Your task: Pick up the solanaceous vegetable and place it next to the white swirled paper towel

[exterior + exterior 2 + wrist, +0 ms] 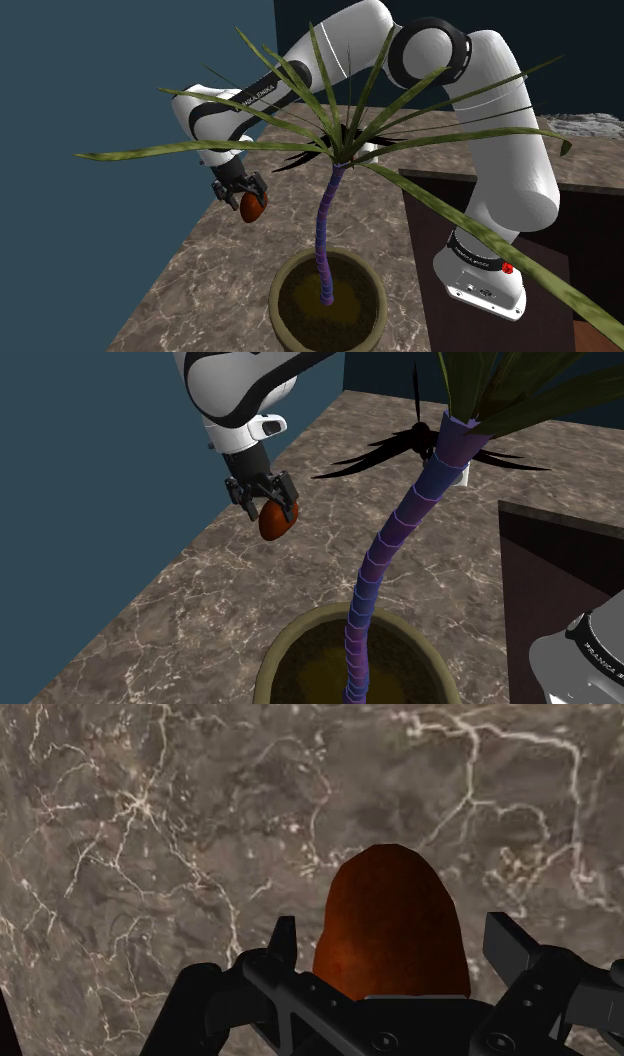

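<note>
A reddish-brown rounded vegetable hangs above the brown marble counter, clasped by my black gripper. In the second exterior view the vegetable sticks out below the gripper, well clear of the counter, near its edge by the blue wall. Looking along the hand, the vegetable sits between the two black fingers, with only veined marble beneath it. A small white object shows behind the palm trunk; I cannot tell what it is.
A potted palm with a purple trunk stands in an olive pot close to the gripper, its long leaves spreading across the arm. My dark stand is at the shoulder view's right. The blue wall borders the counter.
</note>
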`<state>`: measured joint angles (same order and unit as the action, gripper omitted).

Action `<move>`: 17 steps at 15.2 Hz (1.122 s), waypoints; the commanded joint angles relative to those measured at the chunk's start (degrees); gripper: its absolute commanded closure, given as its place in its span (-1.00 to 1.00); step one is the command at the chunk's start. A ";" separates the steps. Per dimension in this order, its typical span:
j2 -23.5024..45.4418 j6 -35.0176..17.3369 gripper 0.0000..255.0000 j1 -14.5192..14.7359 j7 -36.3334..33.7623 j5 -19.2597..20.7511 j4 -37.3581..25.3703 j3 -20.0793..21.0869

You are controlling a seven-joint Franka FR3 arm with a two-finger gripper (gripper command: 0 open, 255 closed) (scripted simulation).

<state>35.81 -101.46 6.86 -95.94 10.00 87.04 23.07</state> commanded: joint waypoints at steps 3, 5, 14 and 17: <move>0.01 -0.02 -1.00 0.00 0.00 0.00 0.00 0.00; 0.01 -0.02 1.00 0.00 0.00 0.00 0.01 0.00; -0.34 0.55 1.00 -0.04 0.04 -0.12 -0.24 0.08; -1.31 2.32 1.00 -0.12 0.17 -0.47 -1.09 0.30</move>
<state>34.89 -99.79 6.79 -95.82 9.67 86.22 23.29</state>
